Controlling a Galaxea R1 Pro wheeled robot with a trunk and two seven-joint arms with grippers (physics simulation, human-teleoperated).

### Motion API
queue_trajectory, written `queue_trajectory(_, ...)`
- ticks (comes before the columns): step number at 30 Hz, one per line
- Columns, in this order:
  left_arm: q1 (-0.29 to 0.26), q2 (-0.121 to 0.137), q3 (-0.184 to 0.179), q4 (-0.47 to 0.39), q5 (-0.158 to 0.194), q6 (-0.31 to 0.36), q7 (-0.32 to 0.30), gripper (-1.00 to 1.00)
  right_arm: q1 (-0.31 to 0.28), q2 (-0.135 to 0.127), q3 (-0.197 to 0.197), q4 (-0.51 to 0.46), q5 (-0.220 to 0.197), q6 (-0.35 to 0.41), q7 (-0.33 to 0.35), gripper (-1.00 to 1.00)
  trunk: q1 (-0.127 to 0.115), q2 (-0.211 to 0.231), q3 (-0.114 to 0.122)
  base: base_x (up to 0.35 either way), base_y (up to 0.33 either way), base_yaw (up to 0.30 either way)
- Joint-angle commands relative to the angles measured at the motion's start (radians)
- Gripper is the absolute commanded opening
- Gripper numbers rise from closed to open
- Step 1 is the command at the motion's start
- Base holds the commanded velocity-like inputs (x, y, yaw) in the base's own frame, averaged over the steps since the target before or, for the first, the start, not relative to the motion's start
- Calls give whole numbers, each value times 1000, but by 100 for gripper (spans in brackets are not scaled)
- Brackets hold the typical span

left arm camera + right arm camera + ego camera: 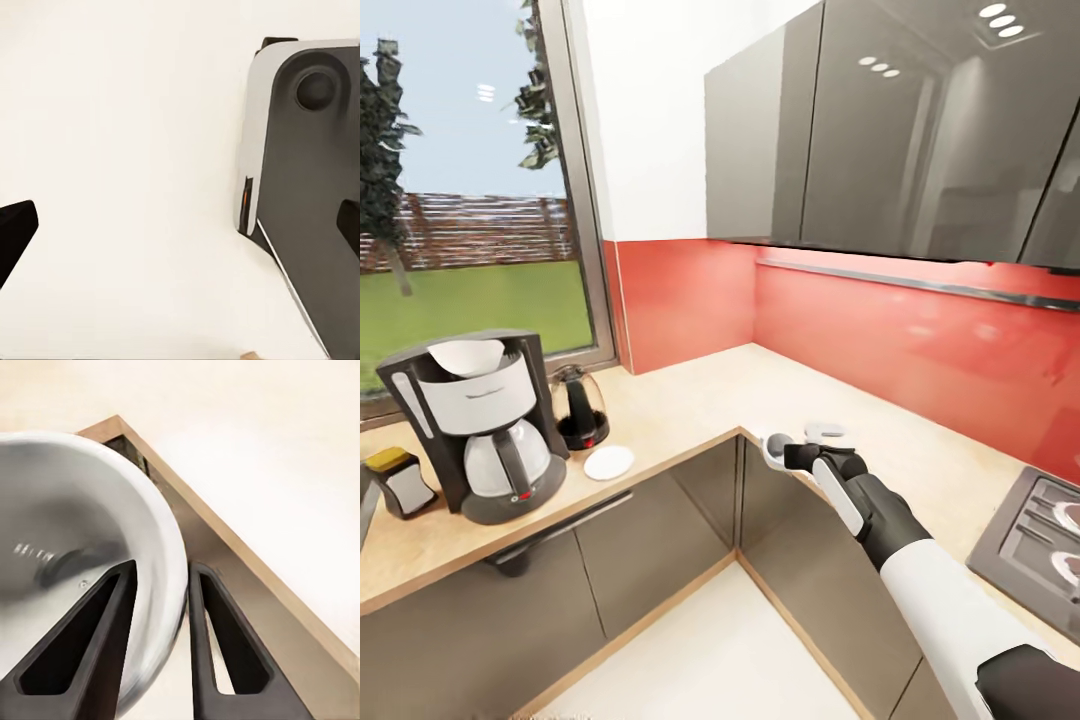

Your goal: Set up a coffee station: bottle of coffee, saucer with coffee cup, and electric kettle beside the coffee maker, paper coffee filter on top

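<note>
On the desk [690, 400] the maker [478, 425] already has filter [468, 356] on top, bottle [400, 482] at 9 o'clock, kettle [578, 406] and saucer [609, 462] at 3; only the cup [777, 449], pinched by the right pincer [792, 455], seems left.

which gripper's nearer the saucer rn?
Right, as far as the views show. The right gripper, shut on the coffee cup, is at the counter's inner corner, across from the saucer. The left wrist view shows floor and robot base.
</note>
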Motion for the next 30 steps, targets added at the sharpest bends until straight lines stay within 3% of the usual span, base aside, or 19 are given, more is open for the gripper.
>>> queue_trajectory(1,-1,1,7,2,19,-3,-1,100,-1,-1,4,-2,-12,2,-7,-100,1,-2,-2,0,0,278)
queue_trajectory(11,-1,-4,4,5,236,-2,1,100,-1,-2,4,-1,-13,2,-7,-100,1,-2,-2,0,0,239)
queue_trajectory(12,-1,-1,3,6,273,-2,1,100,-1,-2,5,-1,-13,2,-6,-100,1,-2,-2,0,0,58)
queue_trajectory(15,0,9,2,12,326,-2,8,100,-1,-3,5,-1,-12,3,-5,-100,1,-2,-2,0,0,25)
queue_trajectory(17,0,13,2,13,338,-2,33,100,-1,-4,6,0,-11,3,-5,-100,1,-2,-2,0,0,9)
queue_trajectory(21,0,8,1,10,351,-5,141,100,-1,-4,6,2,-11,3,-5,-100,1,-2,-2,0,0,3)
queue_trajectory(30,0,5,0,8,357,-6,160,100,-1,-1,4,-6,-15,2,-7,-100,1,-2,-2,0,0,0)
